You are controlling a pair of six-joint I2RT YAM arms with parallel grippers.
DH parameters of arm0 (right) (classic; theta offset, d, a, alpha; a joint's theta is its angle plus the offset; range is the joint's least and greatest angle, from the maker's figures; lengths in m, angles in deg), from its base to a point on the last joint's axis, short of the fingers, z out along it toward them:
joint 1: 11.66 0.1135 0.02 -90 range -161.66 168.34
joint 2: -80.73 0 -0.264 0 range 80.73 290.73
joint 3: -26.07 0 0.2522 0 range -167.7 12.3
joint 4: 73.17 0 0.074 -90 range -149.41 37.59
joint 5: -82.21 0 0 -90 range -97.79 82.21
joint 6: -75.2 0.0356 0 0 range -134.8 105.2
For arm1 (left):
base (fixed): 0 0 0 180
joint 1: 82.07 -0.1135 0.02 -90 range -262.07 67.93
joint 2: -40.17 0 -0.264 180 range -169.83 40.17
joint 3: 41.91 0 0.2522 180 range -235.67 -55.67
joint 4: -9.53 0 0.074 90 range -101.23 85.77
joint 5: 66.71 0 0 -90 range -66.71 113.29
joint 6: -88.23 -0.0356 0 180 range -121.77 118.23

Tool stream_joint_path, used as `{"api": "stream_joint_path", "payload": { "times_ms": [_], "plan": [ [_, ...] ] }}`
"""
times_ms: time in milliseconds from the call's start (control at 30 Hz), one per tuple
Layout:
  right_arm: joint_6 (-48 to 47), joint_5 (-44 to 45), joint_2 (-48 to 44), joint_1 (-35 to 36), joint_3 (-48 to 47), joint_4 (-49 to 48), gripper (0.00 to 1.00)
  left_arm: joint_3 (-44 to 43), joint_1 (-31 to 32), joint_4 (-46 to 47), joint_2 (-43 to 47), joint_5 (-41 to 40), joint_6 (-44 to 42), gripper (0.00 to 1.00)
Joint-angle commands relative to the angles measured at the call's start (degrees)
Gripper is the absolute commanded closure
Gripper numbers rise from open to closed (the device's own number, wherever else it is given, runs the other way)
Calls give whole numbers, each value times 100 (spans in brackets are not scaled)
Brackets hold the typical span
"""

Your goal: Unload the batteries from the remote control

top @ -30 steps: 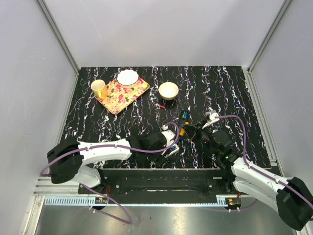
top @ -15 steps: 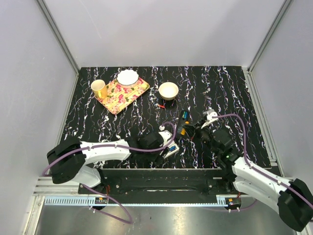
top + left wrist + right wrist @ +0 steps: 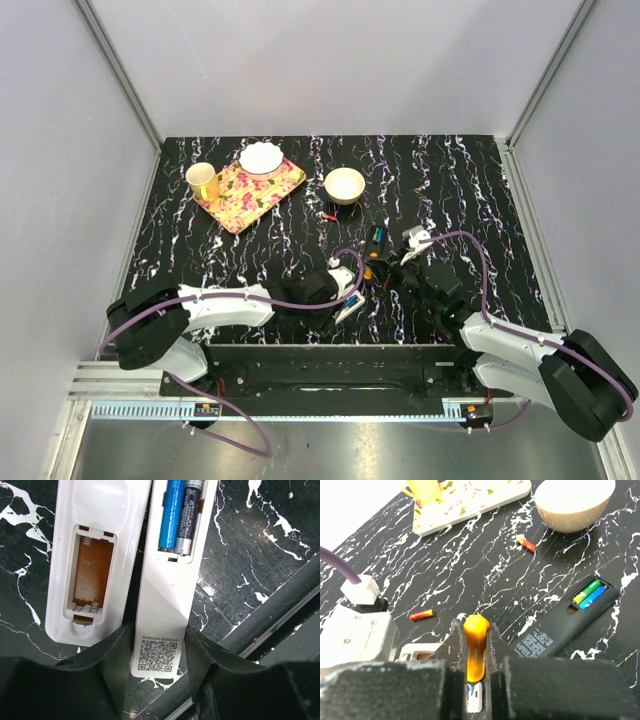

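Observation:
Two white remotes lie side by side, backs up. The left one (image 3: 90, 555) has an empty battery bay. The right one (image 3: 167, 605) holds a blue battery (image 3: 172, 512) and a black one (image 3: 189, 515). My left gripper (image 3: 157, 680) is shut on the QR-code end of that right remote (image 3: 348, 297). My right gripper (image 3: 476, 630) is shut on an orange round-tipped stick (image 3: 476, 645), just above the white remote's end (image 3: 474, 700). A black remote (image 3: 570, 620) holds a green battery (image 3: 586, 591) and a blue one. Two loose red-orange batteries (image 3: 422, 614) (image 3: 526, 543) lie on the table.
A cream bowl (image 3: 344, 185) stands behind the remotes. A flowered tray (image 3: 250, 190) at the back left carries a yellow cup (image 3: 202, 181) and a white dish (image 3: 261, 158). The metal rail of the table's near edge (image 3: 280, 610) runs close to the white remotes.
My right gripper has moved left and forward with the orange stick, closer to the white remotes. My left gripper has shifted slightly and stays on the white remote.

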Motion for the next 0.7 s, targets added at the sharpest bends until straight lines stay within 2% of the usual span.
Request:
{"api": "stream_joint_path", "payload": {
  "times_ms": [0, 200, 500, 667],
  "plan": [
    [-185, -77, -55, 46, 93, -752, 100, -47, -23, 210, -182, 165, 84, 54],
    [-237, 3, -12, 54, 225, -893, 100, -170, -23, 263, -296, 165, 278, 62],
    [-237, -516, 814, 81, 427, -2184, 100, -249, -32, 280, -437, 191, 471, 67],
    [-316, -235, 789, 125, 401, -2089, 100, -205, -23, 307, -446, 191, 515, 68]
  ]
}}
